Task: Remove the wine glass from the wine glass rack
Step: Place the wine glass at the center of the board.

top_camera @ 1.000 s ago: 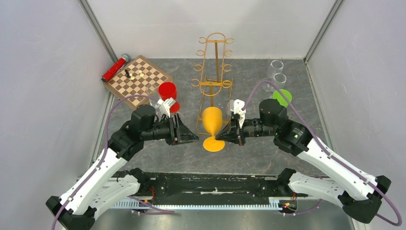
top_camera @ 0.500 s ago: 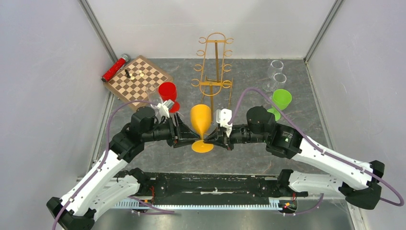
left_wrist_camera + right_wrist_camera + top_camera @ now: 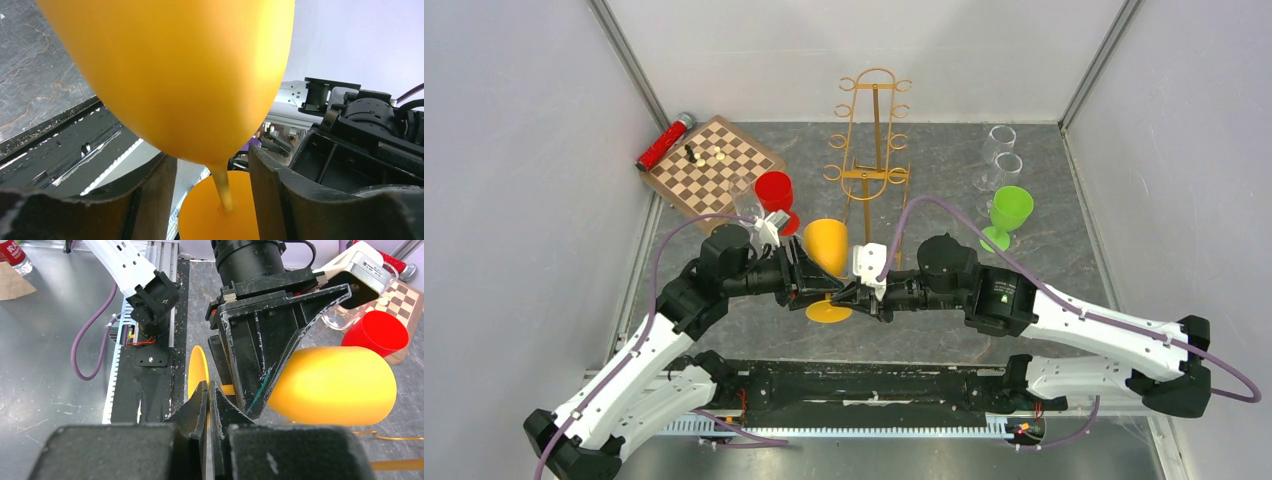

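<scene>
The orange wine glass point(image 3: 826, 244) hangs tilted above the table, clear of the gold wire wine glass rack point(image 3: 869, 140) behind it. My right gripper point(image 3: 840, 297) is shut on the edge of its round foot point(image 3: 197, 371); the bowl point(image 3: 332, 385) juts out to the right of the right wrist view. My left gripper point(image 3: 814, 285) is open, one finger on each side of the stem point(image 3: 222, 187), neither touching it. The bowl point(image 3: 190, 75) fills the top of the left wrist view, above my left gripper point(image 3: 210, 167).
A red cup point(image 3: 774, 190) stands just behind the left wrist, with a chessboard point(image 3: 714, 165) and a red tube point(image 3: 664, 141) further back left. A green wine glass point(image 3: 1009, 212) and two clear glasses point(image 3: 1002, 150) stand at the back right.
The right arm has carried the orange glass leftwards and nearer, away from the rack, into the left gripper's jaws. The left jaws have widened a little.
</scene>
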Robot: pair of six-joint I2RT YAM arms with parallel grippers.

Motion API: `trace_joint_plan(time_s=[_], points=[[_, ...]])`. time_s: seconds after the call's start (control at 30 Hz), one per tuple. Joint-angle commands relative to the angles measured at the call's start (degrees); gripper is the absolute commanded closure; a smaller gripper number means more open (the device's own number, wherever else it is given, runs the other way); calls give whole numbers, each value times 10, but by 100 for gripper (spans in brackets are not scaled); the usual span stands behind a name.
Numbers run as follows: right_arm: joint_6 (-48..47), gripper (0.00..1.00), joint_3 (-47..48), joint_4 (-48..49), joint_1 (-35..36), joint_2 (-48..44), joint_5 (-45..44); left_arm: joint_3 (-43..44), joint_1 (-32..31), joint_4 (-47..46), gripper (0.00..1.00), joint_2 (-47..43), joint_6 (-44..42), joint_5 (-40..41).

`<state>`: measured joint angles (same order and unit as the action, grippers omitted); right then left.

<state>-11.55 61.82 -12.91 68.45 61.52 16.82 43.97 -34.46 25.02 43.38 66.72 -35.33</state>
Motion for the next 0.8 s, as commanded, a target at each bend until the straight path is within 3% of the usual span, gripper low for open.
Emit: trace_joint_plan(time_s=[0.0,0.33,0.5,0.57,0.77], points=[[-17,100,28,48,17,0,-41,-4,4,-30,42,-7,26,-17],[-34,100,37,41,42,13,-71,-12,4,-51,74,-7,34,-34],[-37,100,45,24,46,20,-75,-12,3,-55,97,-10,35,-41],[-36,100,44,21,48,19,-74,-12,3,-56,98,-12,34,-42],[-35,66,45,7,49,12,-71,-9,4,-59,98,-17,25,-49]])
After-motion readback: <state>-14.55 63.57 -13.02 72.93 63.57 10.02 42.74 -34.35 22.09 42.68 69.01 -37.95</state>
